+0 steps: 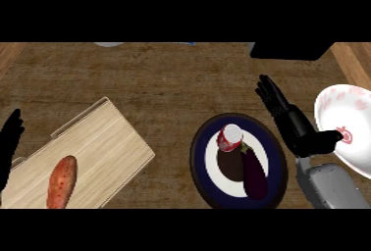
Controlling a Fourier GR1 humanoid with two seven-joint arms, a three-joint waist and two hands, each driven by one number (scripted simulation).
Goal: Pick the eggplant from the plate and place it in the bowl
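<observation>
Eggplant (254,171): lies on dark plate (273,147) beside a can (232,137). Right hand (290,117): fingers straight, released, between plate and white bowl (348,122). Left hand (10,142): released, at left edge.

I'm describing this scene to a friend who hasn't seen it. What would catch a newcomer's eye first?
Probably the dark plate at lower centre, with the purple eggplant and a red-and-white can lying on it. Just right of it, the right hand is open, fingers straight, beside the white bowl at the right edge. At lower left, a sweet potato lies on a wooden board.
</observation>
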